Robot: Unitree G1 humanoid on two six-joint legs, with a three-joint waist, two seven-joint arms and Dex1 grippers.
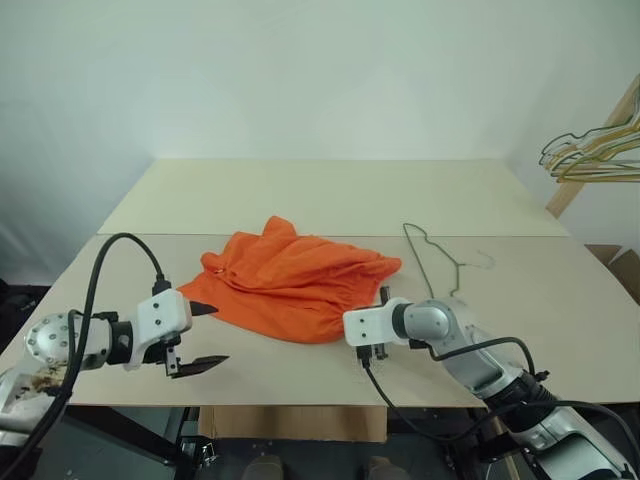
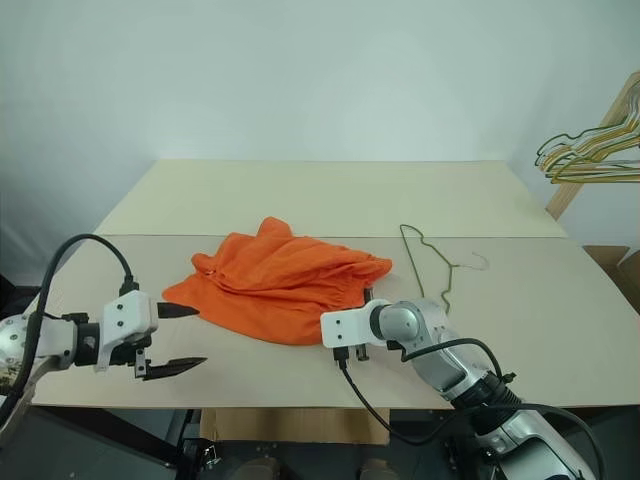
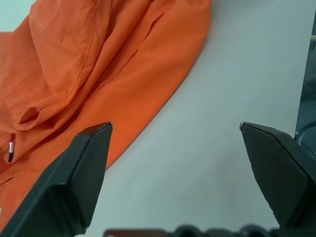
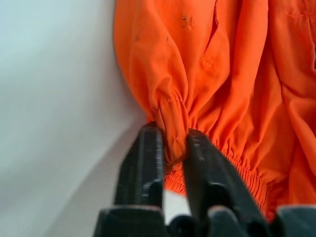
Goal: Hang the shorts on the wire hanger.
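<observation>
The orange shorts lie crumpled in the middle of the table. My right gripper is shut on the gathered waistband at the shorts' near right edge; in the left eye view the right gripper sits at that edge. The thin dark wire hanger lies flat on the table just right of the shorts, hook toward the right. My left gripper stands open near the front left, just short of the shorts' left corner, with nothing between its fingers.
The pale table runs far back, with a seam across its middle. A bunch of yellowish wire hangers hangs on a wooden rack at the far right. The table's front edge is close under both arms.
</observation>
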